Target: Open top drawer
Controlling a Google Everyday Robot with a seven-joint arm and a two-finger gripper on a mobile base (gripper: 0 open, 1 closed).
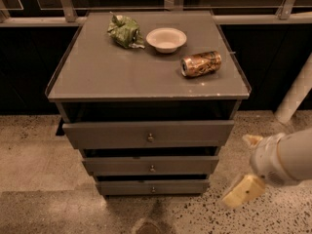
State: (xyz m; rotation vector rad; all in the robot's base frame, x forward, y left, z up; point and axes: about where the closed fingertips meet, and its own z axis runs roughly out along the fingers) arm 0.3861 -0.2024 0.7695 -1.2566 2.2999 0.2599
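The top drawer [107, 133] is the widest dark grey front panel of the cabinet, with a small round metal knob [150, 137] at its centre and a dark gap above it. My gripper [247, 165] is low at the right of the cabinet, beside the drawer fronts and apart from them. Its cream fingers [243, 191] are spread apart and hold nothing. It is well to the right of the knob and touches nothing.
The narrower middle drawer [122, 165] and the thin bottom drawer [126, 187] sit below. On the cabinet top [97, 72] lie a crumpled green bag [124, 31], a white bowl [166, 39] and a can on its side [201, 64]. A white post [295, 94] stands at the right. The floor is speckled.
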